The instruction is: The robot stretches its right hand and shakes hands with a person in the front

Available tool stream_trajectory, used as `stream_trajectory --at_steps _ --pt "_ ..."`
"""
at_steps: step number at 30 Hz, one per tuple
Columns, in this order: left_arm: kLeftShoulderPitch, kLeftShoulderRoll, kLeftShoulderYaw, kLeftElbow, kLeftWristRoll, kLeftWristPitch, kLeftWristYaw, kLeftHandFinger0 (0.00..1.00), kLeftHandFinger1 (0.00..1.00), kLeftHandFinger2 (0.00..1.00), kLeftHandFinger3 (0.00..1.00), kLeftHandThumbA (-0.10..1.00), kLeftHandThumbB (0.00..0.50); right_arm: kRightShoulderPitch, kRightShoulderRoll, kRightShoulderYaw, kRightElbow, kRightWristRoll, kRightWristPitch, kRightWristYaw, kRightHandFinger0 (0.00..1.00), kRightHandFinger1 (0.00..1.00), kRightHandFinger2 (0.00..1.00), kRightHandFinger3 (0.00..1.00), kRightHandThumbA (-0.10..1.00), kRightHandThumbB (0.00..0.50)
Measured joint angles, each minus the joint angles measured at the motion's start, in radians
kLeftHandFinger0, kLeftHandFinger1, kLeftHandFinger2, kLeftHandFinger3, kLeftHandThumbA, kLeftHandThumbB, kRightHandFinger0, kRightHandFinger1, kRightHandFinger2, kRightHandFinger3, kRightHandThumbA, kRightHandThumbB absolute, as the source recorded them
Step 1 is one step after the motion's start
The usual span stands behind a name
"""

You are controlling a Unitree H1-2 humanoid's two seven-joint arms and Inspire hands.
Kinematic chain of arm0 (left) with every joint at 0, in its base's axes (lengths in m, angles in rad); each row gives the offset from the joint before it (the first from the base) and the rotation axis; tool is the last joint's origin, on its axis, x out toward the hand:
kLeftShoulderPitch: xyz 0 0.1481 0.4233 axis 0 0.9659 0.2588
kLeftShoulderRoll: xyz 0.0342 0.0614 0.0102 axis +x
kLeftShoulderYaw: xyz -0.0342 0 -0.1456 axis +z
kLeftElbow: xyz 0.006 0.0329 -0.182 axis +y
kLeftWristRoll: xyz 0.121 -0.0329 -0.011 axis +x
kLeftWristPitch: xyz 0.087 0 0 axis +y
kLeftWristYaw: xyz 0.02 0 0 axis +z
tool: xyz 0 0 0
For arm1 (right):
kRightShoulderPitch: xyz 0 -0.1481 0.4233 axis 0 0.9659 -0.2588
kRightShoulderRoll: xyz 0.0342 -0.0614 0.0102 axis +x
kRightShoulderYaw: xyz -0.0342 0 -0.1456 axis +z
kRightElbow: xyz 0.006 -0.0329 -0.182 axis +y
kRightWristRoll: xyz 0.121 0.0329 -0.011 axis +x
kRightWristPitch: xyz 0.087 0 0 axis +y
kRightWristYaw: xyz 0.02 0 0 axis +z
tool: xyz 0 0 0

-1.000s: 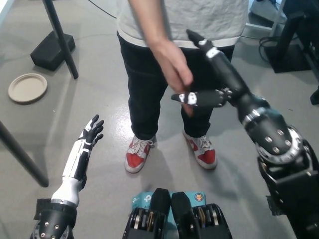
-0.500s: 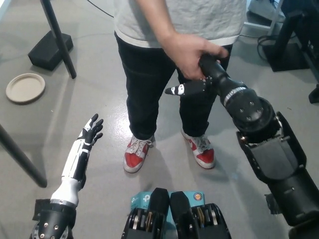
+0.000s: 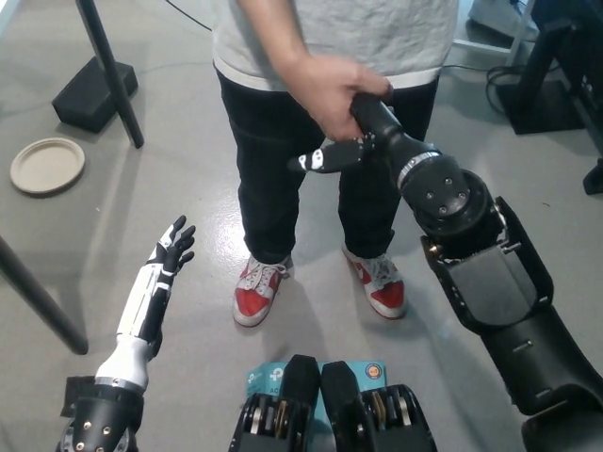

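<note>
Where person's hand (image 3: 325, 89) grips, right robot hand (image 3: 363, 132) hides.

Person (image 3: 330, 56) close ahead, dark stand leg (image 3: 111, 71) far left, bare floor (image 3: 188, 169) between.

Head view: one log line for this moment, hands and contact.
phase: handshake | right hand: clasped by person's hand | left hand: open, resting low at robot's left | person: standing in front

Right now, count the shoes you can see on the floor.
2. One shoe is left of centre, the other to its right below the black arm; both are red and white, on the person's feet.
</note>
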Motion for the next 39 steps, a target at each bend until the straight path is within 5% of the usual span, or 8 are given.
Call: stream_trajectory --at_steps 1,4,6,14,20,28,35,39 --pt "0.0 0.0 0.0 0.0 0.001 0.0 0.0 1.0 1.0 1.0 1.0 0.98 0.104 -0.008 0.009 -0.003 0.019 -0.004 -0.002 -0.01 1.0 1.0 1.0 1.0 0.45 0.287" --pt "0.0 0.0 0.0 0.0 0.002 0.0 0.0 1.0 1.0 1.0 1.0 0.98 0.106 -0.031 0.036 -0.015 0.087 -0.019 -0.014 -0.048 1.0 1.0 1.0 1.0 0.38 0.274" --pt "0.0 0.0 0.0 0.0 0.002 0.0 0.0 1.0 1.0 1.0 1.0 0.98 0.103 -0.038 0.047 -0.021 0.109 -0.025 -0.019 -0.069 0.93 1.0 1.0 1.0 0.06 0.23" --pt "0.0 0.003 0.0 0.0 0.002 0.0 -0.001 1.0 1.0 1.0 1.0 0.99 0.096 -0.039 0.065 -0.038 0.145 -0.053 -0.054 -0.142 0.94 1.0 1.0 1.0 0.12 0.218" --pt "0.0 0.004 0.0 0.001 0.002 0.0 -0.002 1.0 1.0 1.0 1.0 0.97 0.088 -0.01 0.064 -0.044 0.061 -0.058 -0.056 -0.151 0.82 0.98 1.0 1.0 0.15 0.227" --pt "0.0 0.004 0.0 0.004 0.002 0.0 -0.002 1.0 1.0 1.0 1.0 0.97 0.09 0.059 0.061 -0.029 -0.268 -0.061 -0.051 -0.135 1.0 1.0 1.0 1.0 0.21 0.245" --pt "0.0 0.003 0.0 0.004 0.002 0.003 -0.001 1.0 1.0 1.0 1.0 0.98 0.09 0.094 0.06 -0.008 -0.532 -0.062 -0.003 -0.095 0.98 1.0 1.0 1.0 0.15 0.258" --pt "0.0 0.003 0.0 0.004 0.002 0.004 -0.002 1.0 1.0 1.0 1.0 0.97 0.092 0.105 0.053 0.002 -0.65 -0.064 0.04 -0.068 1.0 1.0 1.0 1.0 0.2 0.256"
